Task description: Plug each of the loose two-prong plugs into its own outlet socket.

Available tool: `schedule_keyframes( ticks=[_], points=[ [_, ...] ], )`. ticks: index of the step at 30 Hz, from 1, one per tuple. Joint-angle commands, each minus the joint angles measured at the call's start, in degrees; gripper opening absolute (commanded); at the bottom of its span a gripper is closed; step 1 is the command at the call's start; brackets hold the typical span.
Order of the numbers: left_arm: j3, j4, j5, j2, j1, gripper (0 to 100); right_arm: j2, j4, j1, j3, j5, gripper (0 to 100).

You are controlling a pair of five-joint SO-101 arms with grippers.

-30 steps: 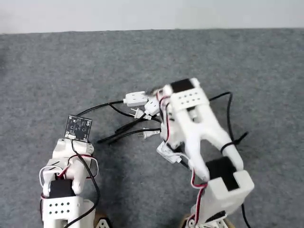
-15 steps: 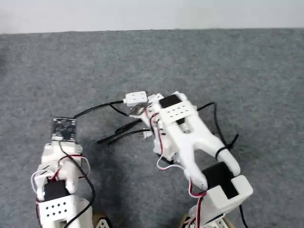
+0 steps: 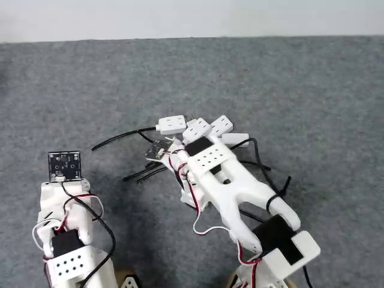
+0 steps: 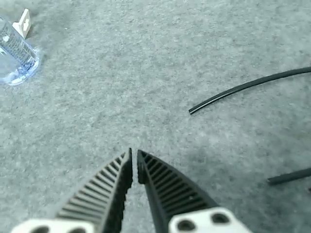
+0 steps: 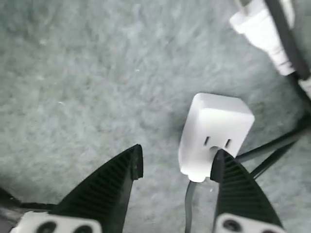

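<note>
Several white outlet sockets lie clustered mid-table: one [image 3: 172,124] on the left, two more [image 3: 197,128] [image 3: 221,125] beside it. My right arm [image 3: 222,174] stretches over the black cords [image 3: 117,138] toward them. In the right wrist view my right gripper [image 5: 177,155] is open just above the carpet, and a white two-slot socket [image 5: 216,131] lies just beyond the tip of one finger [image 5: 228,194]. A white plug [image 5: 260,26] lies farther off. My left gripper [image 4: 134,152] is shut and empty over bare carpet, near a black cord end [image 4: 192,110].
Grey carpet [image 3: 312,90] covers the whole table. Black cords [image 3: 270,174] loop beside and under the right arm. A clear plastic bottle [image 4: 14,48] stands off to one side in the left wrist view. The left arm [image 3: 66,204] sits at the near left.
The right arm has swung left and drawn lower over the cords, uncovering the sockets on the right. The left arm has shifted to the left.
</note>
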Motion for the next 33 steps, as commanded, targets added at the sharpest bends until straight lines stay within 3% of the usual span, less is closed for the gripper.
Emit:
schedule_keyframes(
  ticks=[1, 3, 9, 18, 28, 33],
  points=[
    [-0.31, -1.85, 0.44, -0.53, -0.18, 2, 0.22, -2.51, 3.91, 3.34, 3.6, 24.0],
    [-0.31, -1.93, 0.44, -0.53, -0.18, 2, 0.22, -2.51, 5.41, 4.84, 5.63, 21.3],
    [-0.31, -1.93, 0.44, -0.53, -0.18, 2, 0.22, -2.51, 5.93, 7.65, 9.93, 0.2],
    [-0.22, -1.93, 0.44, -0.53, -0.18, 2, -1.1, -1.8, 5.14, 6.68, 10.02, 0.9],
    [0.4, -2.02, 0.18, -0.53, 1.14, 2, -9.98, 22.73, -3.91, -18.46, 6.95, 0.9],
    [1.45, -1.85, -0.09, -0.53, 4.22, 2, -10.59, 26.33, -10.07, -31.65, 5.36, 0.9]
  ],
)
